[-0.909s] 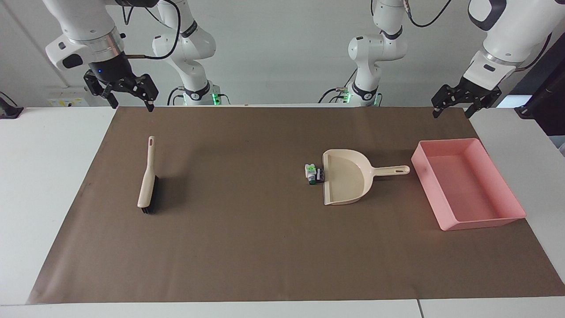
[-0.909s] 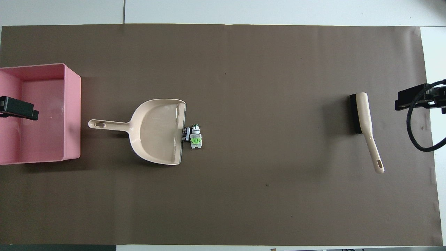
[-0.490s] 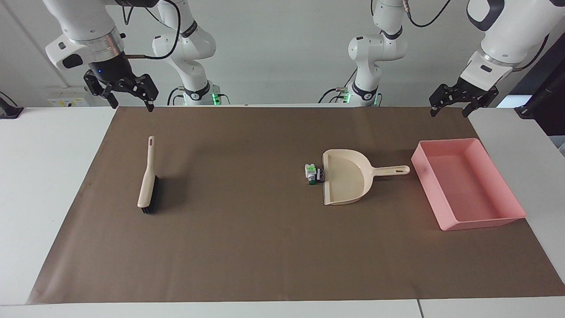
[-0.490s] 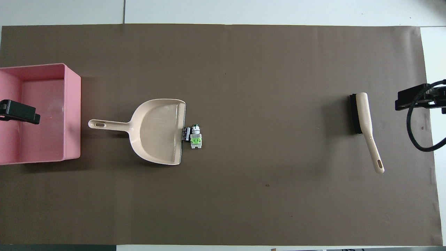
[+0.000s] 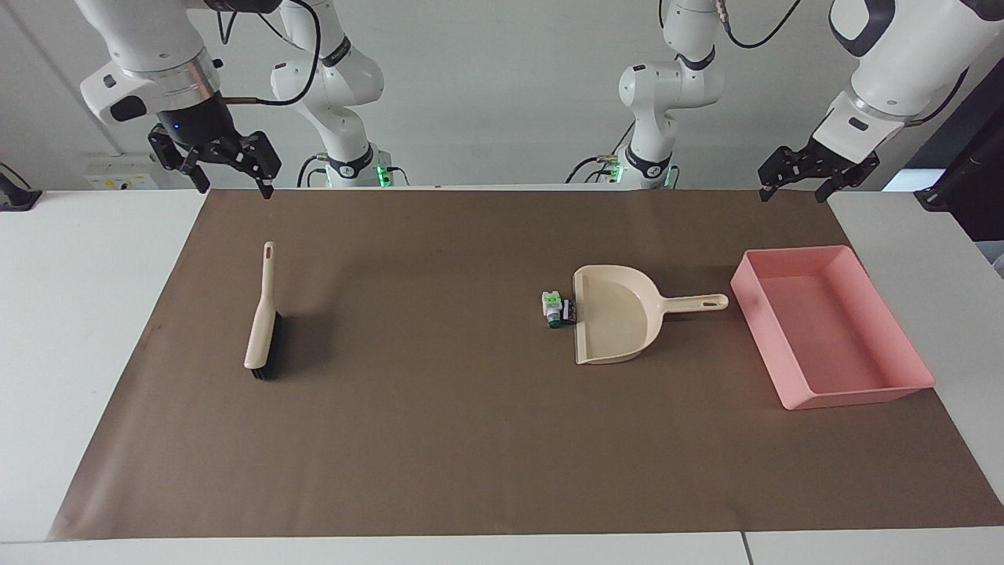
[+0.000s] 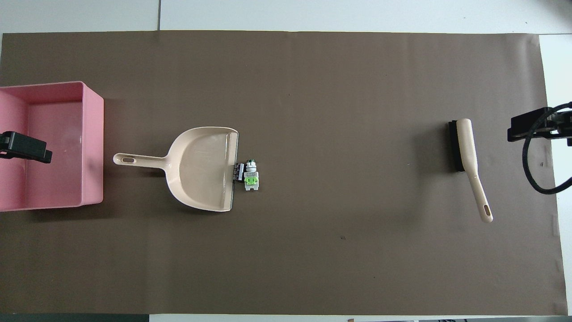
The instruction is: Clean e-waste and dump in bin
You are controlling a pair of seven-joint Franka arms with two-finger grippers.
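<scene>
One brown paper mat [image 5: 471, 439] covers the white table.

One shallow rectangular pink plastic bin [image 5: 902, 391], walls low and straight, sits at the left arm's end of the mat. The left gripper [image 5: 791, 182] hangs in the air, fingers spread apart and holding nothing; from above it overlaps the bin.

One beige plastic dustpan [image 5: 620, 314] with a slotted handle lies beside the bin, handle pointing at the bin.

E-waste [image 5: 558, 309]: two small pieces, one white-grey with bright green marks, one dark brown-black, together at the dustpan's open lip, on the mat, well apart from both grippers.

One beige hand brush [image 5: 260, 322] with black bristles lies toward the right arm's end. The right gripper [image 5: 235, 174] hangs above the mat's edge near the brush handle, fingers apart, holding nothing.
</scene>
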